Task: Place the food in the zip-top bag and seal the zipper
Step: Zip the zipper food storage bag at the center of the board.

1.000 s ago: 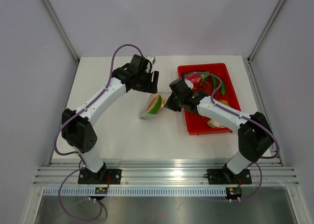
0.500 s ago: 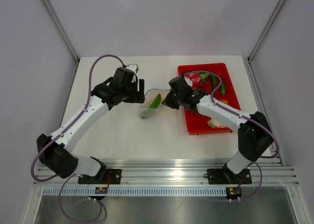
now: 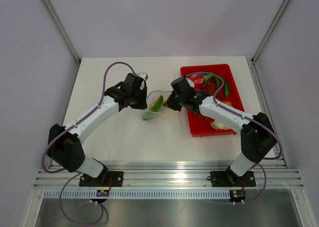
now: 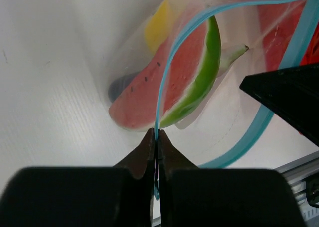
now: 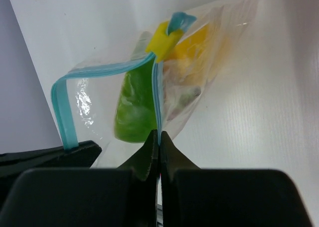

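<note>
Eggplant (image 4: 121, 86) mostly hidden behind watermelon wedge (image 4: 167, 82); yellow fruit (image 4: 158, 29) blurred inside zip-top bag (image 3: 152, 108), mid-table (image 3: 129, 132), left of red tray (image 3: 235, 90). Both arms reach inward, with left gripper (image 4: 155, 137) and right gripper (image 5: 158, 136) each pinched closed on the zipper (image 4: 172, 53).

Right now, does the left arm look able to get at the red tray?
Probably not freely: the left pincer is shut on the bag's blue zipper strip, and the right arm stretches across the tray's left side, in its way.
</note>
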Controlling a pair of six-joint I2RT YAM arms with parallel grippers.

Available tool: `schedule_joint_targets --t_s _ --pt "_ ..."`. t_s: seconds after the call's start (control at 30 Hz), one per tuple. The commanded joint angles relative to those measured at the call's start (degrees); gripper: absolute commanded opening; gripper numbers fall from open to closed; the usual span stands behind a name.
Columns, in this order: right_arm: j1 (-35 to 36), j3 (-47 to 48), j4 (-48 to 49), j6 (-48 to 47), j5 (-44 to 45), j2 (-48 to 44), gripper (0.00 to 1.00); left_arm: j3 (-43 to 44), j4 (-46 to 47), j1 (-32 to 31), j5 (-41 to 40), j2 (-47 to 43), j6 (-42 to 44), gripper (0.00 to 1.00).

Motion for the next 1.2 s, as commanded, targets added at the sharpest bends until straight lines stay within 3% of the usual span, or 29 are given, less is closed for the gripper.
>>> schedule_joint_targets --t_s 0.0,0.13,0.23,0.3,0.43,0.5,0.67,0.73,0.93,1.17 --pt "0.53 1.18 3.52 -4.14 -2.35 -2.52 0.04 4.21 0.04 0.02 0.77 2.23 1.14 0.00" --pt "0.27 1.27 3.26 -15.82 -2.10 -6.73 0.27 5.81 -1.55 1.86 1.47 3.20 5.53 0.00" --pt "-1.48 0.66 2.73 -27.42 -3.75 -10.85 0.53 8.35 -4.18 6.24 8.74 5.66 9.04 0.00" --pt "-3.59 -0.58 3.70 -34.81 -10.60 -13.15 0.58 8.36 -3.22 8.01 15.86 5.93 12.55 0.00" --pt "-6.14 0.65 0.72 -46.93 -14.58 -15.71 0.61 9.59 -2.69 9.86 20.01 6.71 17.57 0.00" --pt "-6.50 0.57 0.00 -54.93 -15.55 -14.92 0.56 11.34 -3.74 9.86 20.63 7.68 21.52 0.00" --pt "-7.55 -9.44 12.27 -69.33 -15.09 -16.85 0.58 12.05 -4.37 10.04 20.80 9.62 27.41 0.00" --pt "-8.16 -11.38 15.20 -71.82 -14.93 -17.20 0.60 10.83 -2.96 10.04 22.29 9.53 28.12 0.00" --pt "-16.69 -8.06 10.74 -77.35 -31.70 -10.44 0.56 8.80 -0.67 10.04 22.57 9.79 29.09 0.00" --pt "-17.13 -11.21 17.41 -83.34 -35.93 -6.75 0.56 9.41 -0.58 10.04 22.30 10.15 29.18 0.00"
